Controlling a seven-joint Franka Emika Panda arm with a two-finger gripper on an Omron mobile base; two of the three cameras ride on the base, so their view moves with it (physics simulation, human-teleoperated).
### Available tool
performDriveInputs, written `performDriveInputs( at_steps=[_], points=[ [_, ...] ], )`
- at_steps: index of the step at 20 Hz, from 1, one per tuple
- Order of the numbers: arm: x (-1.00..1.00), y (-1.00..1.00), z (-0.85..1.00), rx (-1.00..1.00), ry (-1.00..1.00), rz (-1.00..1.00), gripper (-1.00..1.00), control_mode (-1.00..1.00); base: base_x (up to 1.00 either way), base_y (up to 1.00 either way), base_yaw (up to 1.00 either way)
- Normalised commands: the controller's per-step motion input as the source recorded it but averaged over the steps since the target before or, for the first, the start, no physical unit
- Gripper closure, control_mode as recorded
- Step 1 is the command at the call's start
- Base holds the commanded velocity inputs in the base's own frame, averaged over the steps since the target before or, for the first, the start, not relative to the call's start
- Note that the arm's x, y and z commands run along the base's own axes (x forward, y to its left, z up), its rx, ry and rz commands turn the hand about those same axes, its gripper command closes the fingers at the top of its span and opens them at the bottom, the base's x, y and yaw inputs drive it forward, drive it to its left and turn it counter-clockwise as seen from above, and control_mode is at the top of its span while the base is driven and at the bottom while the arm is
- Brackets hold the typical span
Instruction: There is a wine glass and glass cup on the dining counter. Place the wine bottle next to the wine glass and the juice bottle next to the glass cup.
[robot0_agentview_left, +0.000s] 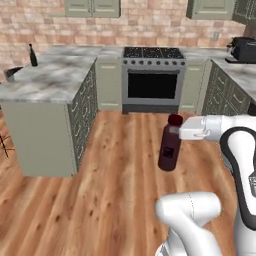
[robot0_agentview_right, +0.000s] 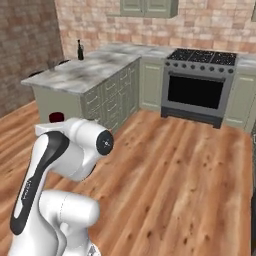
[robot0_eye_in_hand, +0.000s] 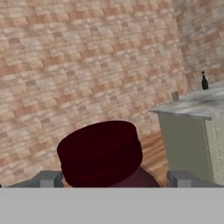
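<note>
The juice bottle (robot0_agentview_left: 169, 145), stout and dark red with a wide red cap, hangs above the wooden floor with my gripper (robot0_agentview_left: 176, 131) shut on it just below the cap. In the hand view its cap (robot0_eye_in_hand: 99, 153) sits between my gripper's (robot0_eye_in_hand: 114, 179) two fingertips. Its cap (robot0_agentview_right: 56, 117) peeks out behind my arm in the right base view. The slim dark wine bottle (robot0_agentview_left: 33, 55) (robot0_agentview_right: 79, 50) (robot0_eye_in_hand: 204, 82) stands at the far end of the marble dining counter (robot0_agentview_left: 50, 80) (robot0_agentview_right: 85, 72) (robot0_eye_in_hand: 192, 107). A small clear glass (robot0_eye_in_hand: 175, 95) (robot0_agentview_right: 51, 64) stands on that counter; I cannot tell whether it has a stem.
A steel oven range (robot0_agentview_left: 152, 75) (robot0_agentview_right: 197, 85) stands against the brick back wall between green cabinets. A dark appliance (robot0_agentview_left: 243, 49) sits on the right-hand worktop. Open wooden floor (robot0_agentview_left: 110, 165) lies between me and the counter. A dark stool (robot0_agentview_left: 5, 142) shows at the counter's left.
</note>
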Motion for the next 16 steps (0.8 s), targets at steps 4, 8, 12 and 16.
performDriveInputs(
  at_steps=[4,8,12,16],
  points=[
    [0.0,0.0,0.0,0.0,0.0,0.0,1.0,1.0,0.68,0.61,0.1],
    [0.0,0.0,0.0,0.0,0.0,0.0,1.0,1.0,0.71,0.64,0.08],
    [0.0,0.0,0.0,0.0,0.0,0.0,1.0,1.0,0.86,0.61,0.01],
    [0.0,0.0,0.0,0.0,0.0,0.0,1.0,1.0,0.87,0.6,0.0]
  ],
)
